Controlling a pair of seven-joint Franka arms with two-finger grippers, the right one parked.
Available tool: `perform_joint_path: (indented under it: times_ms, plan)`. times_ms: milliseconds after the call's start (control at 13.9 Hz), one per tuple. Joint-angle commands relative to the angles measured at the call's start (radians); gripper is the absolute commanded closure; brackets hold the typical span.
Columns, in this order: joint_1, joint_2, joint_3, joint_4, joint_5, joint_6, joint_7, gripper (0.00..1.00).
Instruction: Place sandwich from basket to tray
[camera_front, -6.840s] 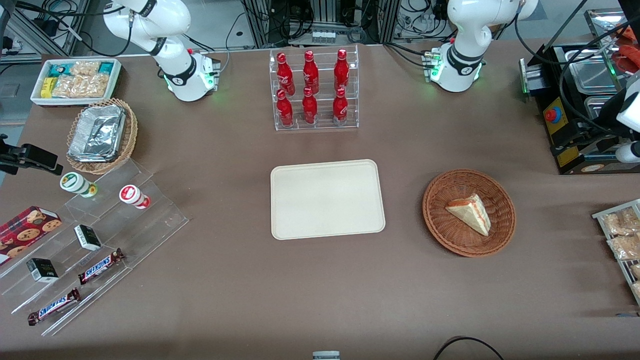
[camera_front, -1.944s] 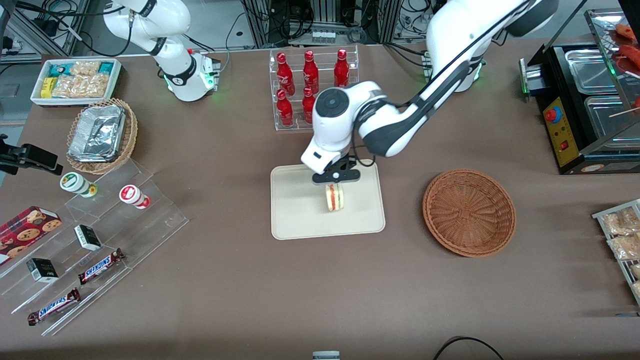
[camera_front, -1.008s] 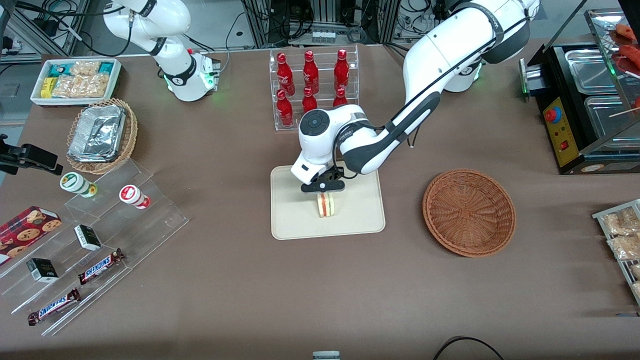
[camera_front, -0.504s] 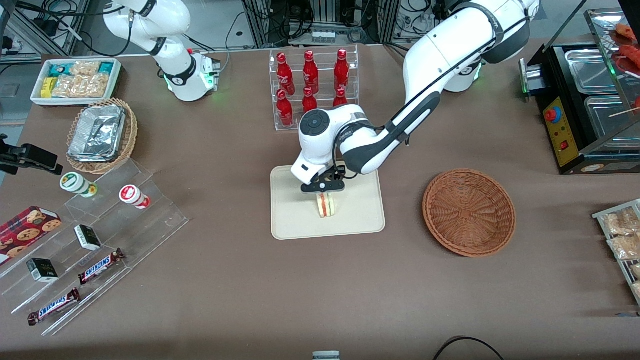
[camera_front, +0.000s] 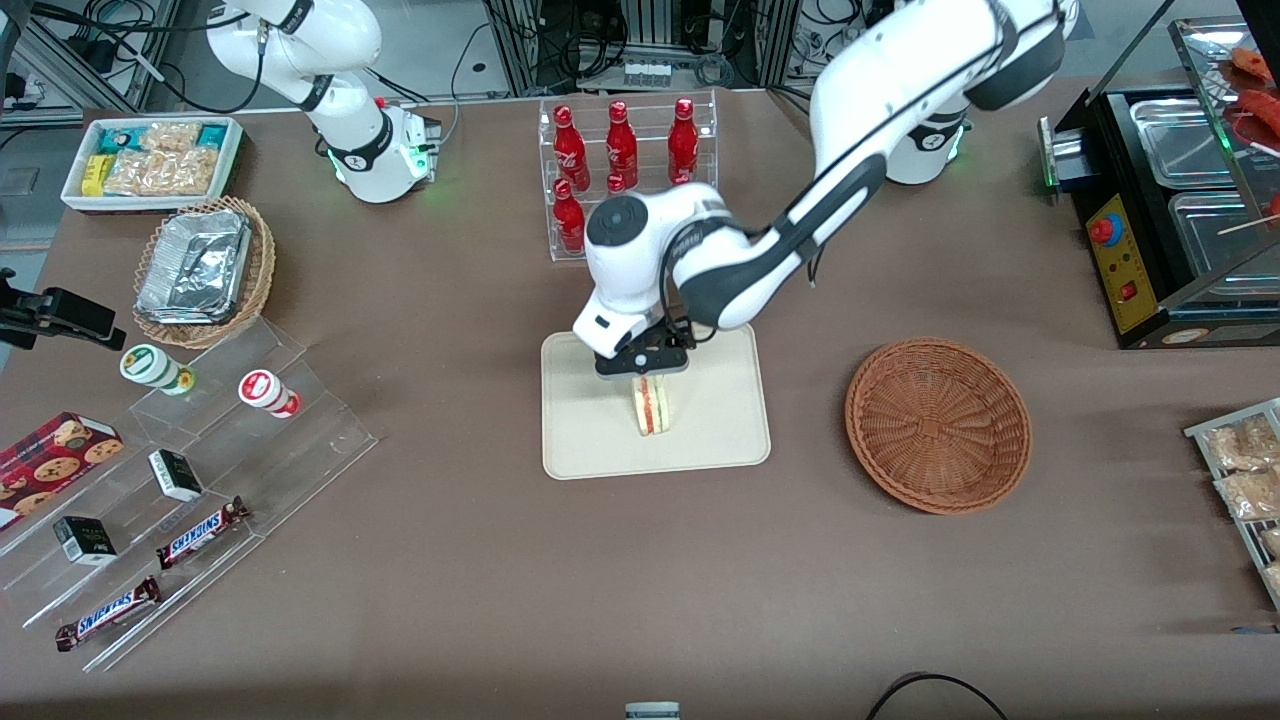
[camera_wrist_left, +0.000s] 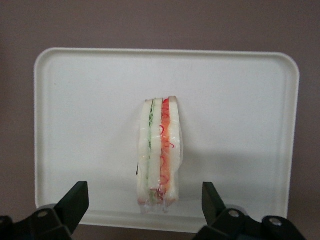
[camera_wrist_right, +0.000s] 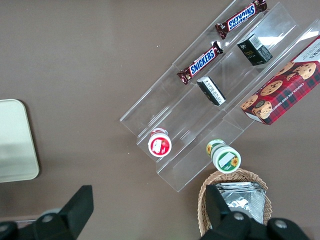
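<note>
The sandwich stands on its edge on the cream tray, near the tray's middle; its green and red filling layers show in the left wrist view. My gripper hovers just above it, open, with both black fingers spread wide and clear of the wrapped sandwich. The tray fills most of the wrist view. The reddish-brown basket sits empty beside the tray, toward the working arm's end of the table.
A clear rack of red bottles stands just farther from the front camera than the tray, under my arm. A clear stepped shelf with snack bars and small cups, a foil-lined basket and a white snack bin lie toward the parked arm's end.
The sandwich came from the basket to the tray. In the last half second my gripper let go and rose slightly; the sandwich stays standing on the tray.
</note>
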Motion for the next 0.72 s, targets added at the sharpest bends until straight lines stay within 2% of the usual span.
perform_joint_path:
  times_ms: [0,72,288,432,576,648]
  plan:
    - [-0.007,-0.154,0.021,-0.018,-0.052,-0.088,-0.049,0.00]
    - [-0.005,-0.191,0.023,-0.003,-0.073,-0.148,-0.049,0.00]
    - [0.110,-0.294,0.007,0.068,-0.144,-0.355,0.060,0.00]
    - [0.192,-0.389,0.021,0.096,-0.260,-0.442,0.224,0.00]
    - [0.294,-0.480,0.032,0.099,-0.340,-0.538,0.446,0.00]
    - [0.303,-0.515,0.096,0.099,-0.378,-0.565,0.542,0.00]
